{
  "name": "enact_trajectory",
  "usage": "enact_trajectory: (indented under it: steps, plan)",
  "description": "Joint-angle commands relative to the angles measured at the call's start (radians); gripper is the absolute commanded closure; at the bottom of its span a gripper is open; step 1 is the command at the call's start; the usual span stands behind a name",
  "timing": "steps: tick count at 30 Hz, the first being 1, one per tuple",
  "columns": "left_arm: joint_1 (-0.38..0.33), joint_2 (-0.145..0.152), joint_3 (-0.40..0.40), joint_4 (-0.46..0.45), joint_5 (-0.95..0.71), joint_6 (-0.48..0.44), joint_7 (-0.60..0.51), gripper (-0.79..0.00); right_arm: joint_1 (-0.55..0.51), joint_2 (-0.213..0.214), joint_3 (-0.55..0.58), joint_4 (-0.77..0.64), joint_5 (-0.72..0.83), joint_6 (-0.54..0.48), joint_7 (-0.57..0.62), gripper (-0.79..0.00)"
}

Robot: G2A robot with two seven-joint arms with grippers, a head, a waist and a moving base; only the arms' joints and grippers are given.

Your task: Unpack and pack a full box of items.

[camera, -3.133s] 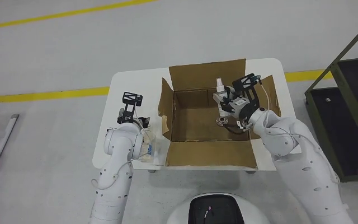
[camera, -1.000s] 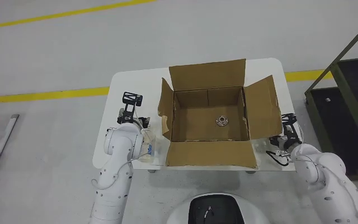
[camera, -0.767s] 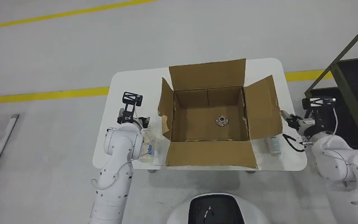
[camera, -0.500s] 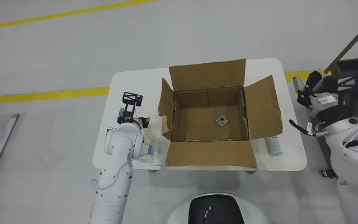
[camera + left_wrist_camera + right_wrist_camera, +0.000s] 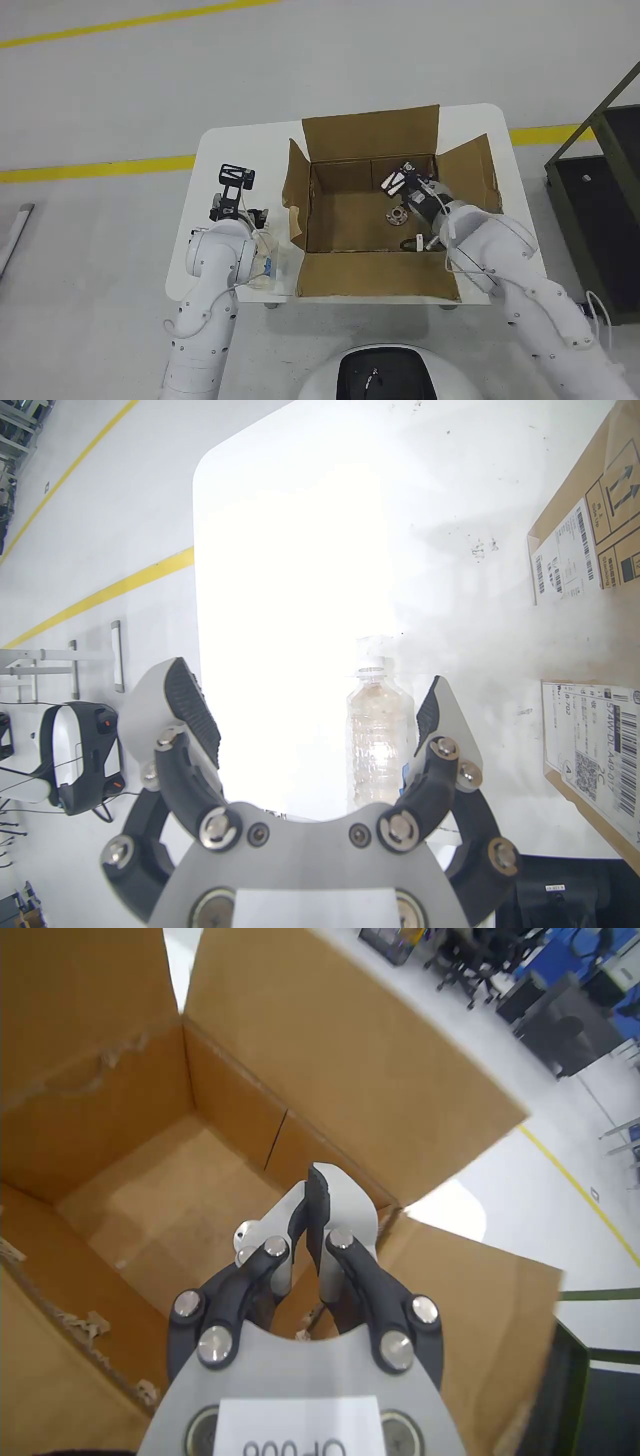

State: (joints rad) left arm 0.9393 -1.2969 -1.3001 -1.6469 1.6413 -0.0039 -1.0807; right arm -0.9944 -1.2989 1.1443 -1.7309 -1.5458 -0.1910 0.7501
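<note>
Hemming right gripper (image 5: 314,1200): cardboard box (image 5: 125,1163) walls

The left end effector (image 5: 307,690) hangs above the white bench (image 5: 280,550) with its jaws spread wide. Both fingers (image 5: 192,710) carry black ribbed pads. A clear plastic bottle (image 5: 377,745) lies on the bench between the fingers, just beside one of them, with its neck pointing away from the wrist. Whether it touches that finger cannot be determined. The cardboard box (image 5: 585,535) stands on the bench near the bottle; its outer face carries white labels with barcodes and handling symbols. Beyond the rounded bench corner, the pale floor (image 5: 125,475) shows a yellow line (image 5: 100,595). A black-and-white device (image 5: 82,757) with a cable rests on the floor.
</note>
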Motion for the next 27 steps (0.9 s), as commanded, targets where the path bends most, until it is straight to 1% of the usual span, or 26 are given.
enact_trajectory:
  steps: [1,6,9,27]
  plan:
    - [0.0,0.0,0.0,0.0,0.0,0.0,0.0,-0.785,0.062,-0.014,-0.055,0.112,0.005,0.026,0.009,0.0]
    - [0.0,0.0,0.0,0.0,0.0,0.0,0.0,-0.785,0.157,-0.044,-0.141,0.289,0.017,0.069,0.053,0.0]
    - [0.0,0.0,0.0,0.0,0.0,0.0,0.0,-0.785,0.203,-0.062,-0.168,0.35,0.051,0.099,0.079,0.0]
    - [0.0,0.0,0.0,0.0,0.0,0.0,0.0,-0.785,0.203,-0.062,-0.168,0.35,0.051,0.099,0.079,0.0]
